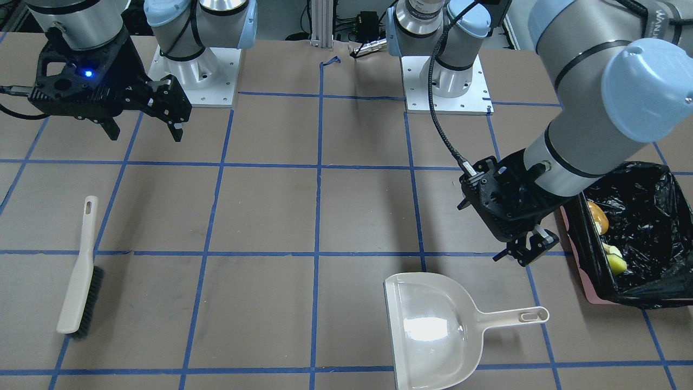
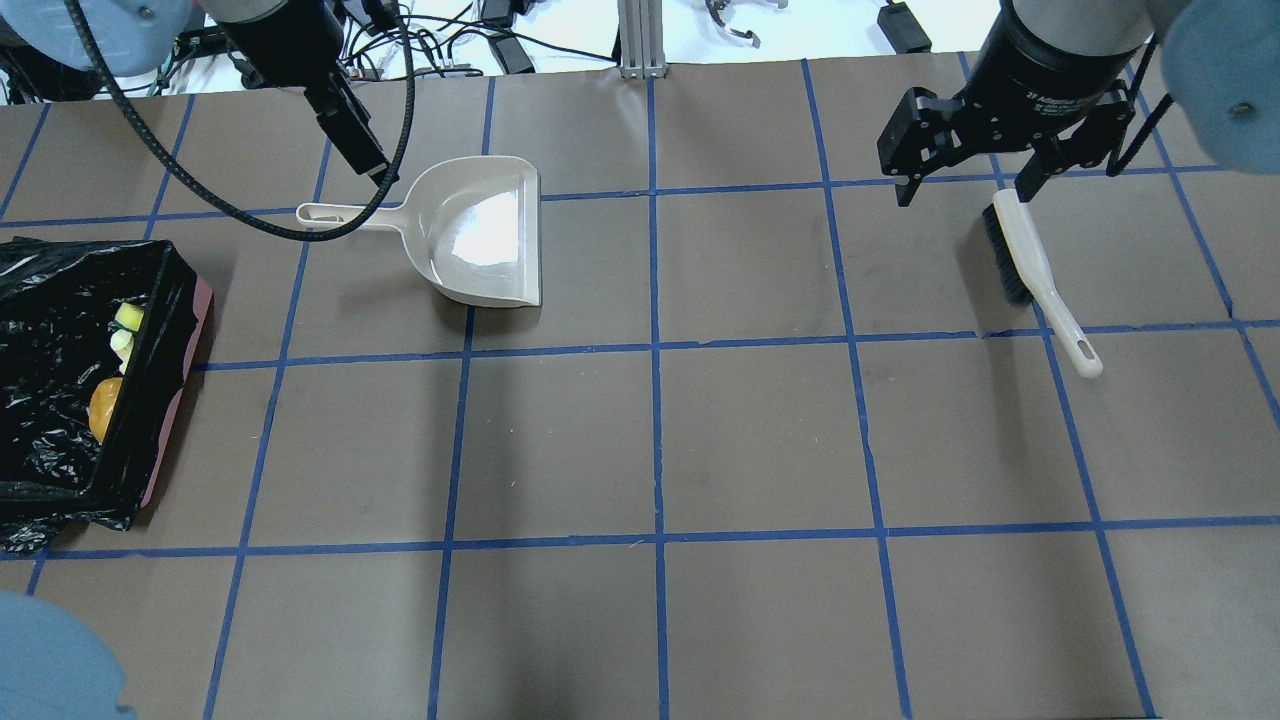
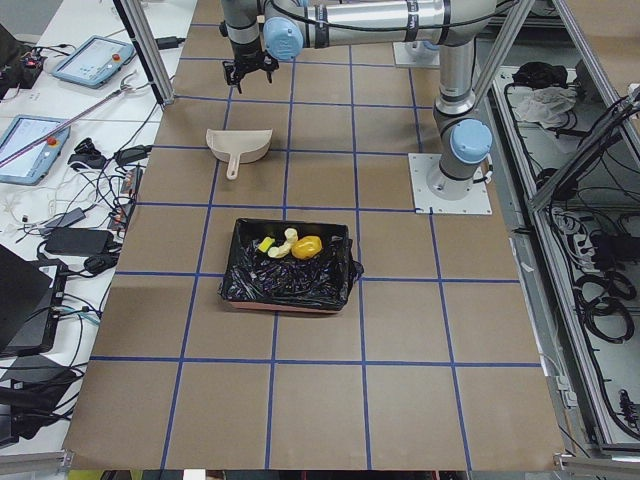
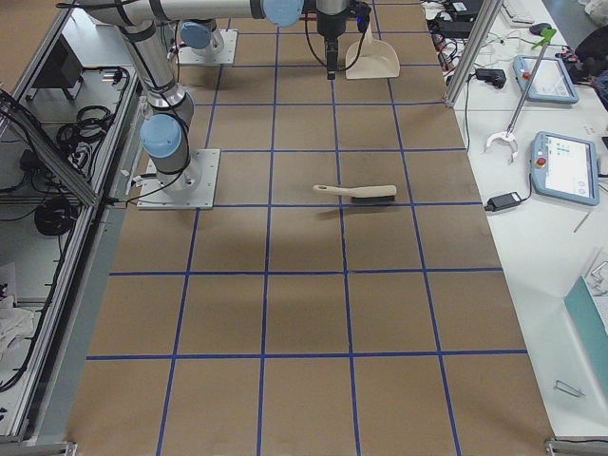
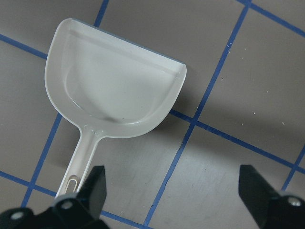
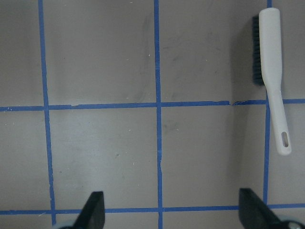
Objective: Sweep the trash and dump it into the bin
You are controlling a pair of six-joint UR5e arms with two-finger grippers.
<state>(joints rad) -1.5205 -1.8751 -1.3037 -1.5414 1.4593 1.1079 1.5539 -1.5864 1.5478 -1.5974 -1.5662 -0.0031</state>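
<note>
The bin point(image 1: 649, 179), lined with a crinkly black bag over a pink base, stands at the table end on my left side; it also shows in the overhead view point(image 2: 60, 280). An orange piece of trash point(image 1: 597, 216) and yellow bits point(image 1: 616, 260) lie in it. The beige dustpan point(image 1: 433, 330) lies empty on the table. My left gripper point(image 1: 528, 249) hovers open above its handle, as the left wrist view point(image 5: 171, 174) shows. The white brush point(image 1: 81, 271) with black bristles lies flat. My right gripper point(image 1: 146, 130) is open and empty above the table near it.
The table is brown paper with a blue tape grid point(image 2: 655, 350). The two arm bases point(image 1: 195, 76) stand on white plates at the robot's edge. Cables and tablets lie on side benches beyond the table point(image 3: 90, 60).
</note>
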